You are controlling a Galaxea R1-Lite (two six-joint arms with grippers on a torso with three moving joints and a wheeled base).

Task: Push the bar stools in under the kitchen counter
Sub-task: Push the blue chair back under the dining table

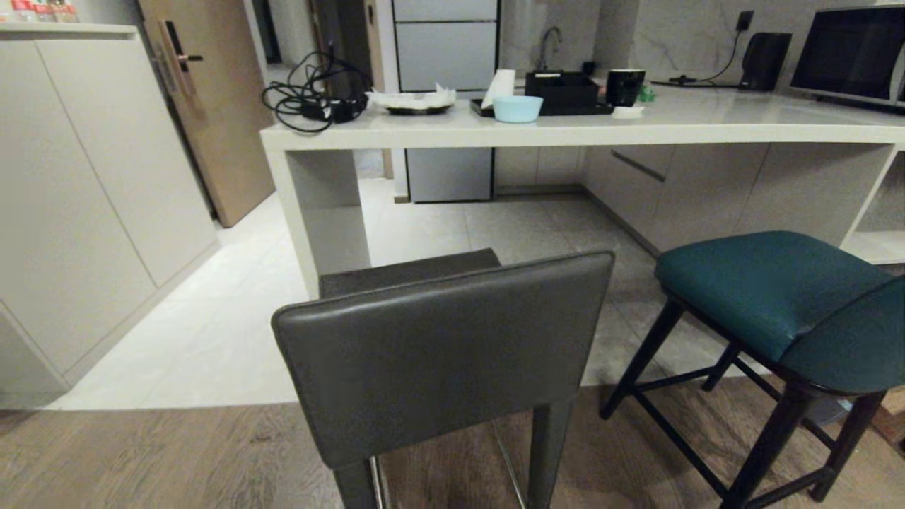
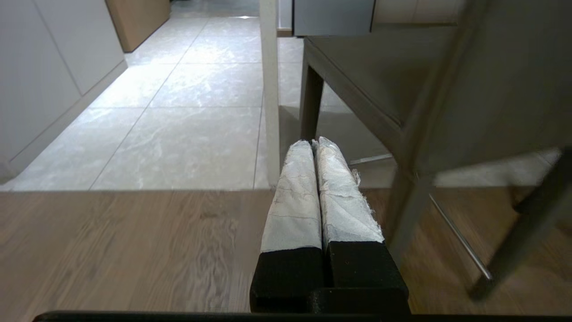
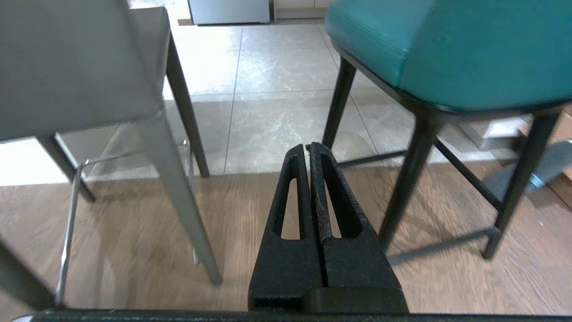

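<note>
Two bar stools are standing near: one dark grey square-backed padded stool (image 1: 438, 353) on the left and one teal padded stool with thin black legs (image 1: 771, 297) on the right. One long off-white stone counter (image 1: 707, 131) is spanning the far side. Sitting on it are one pale blue bowl (image 1: 517, 108), one black mug (image 1: 625, 87), one tangled black cable (image 1: 311, 92) and one black microwave (image 1: 852, 53).

Grey stool (image 1: 438, 353) and teal stool (image 1: 771, 297) stand upright before pale counter (image 1: 636, 131).
</note>
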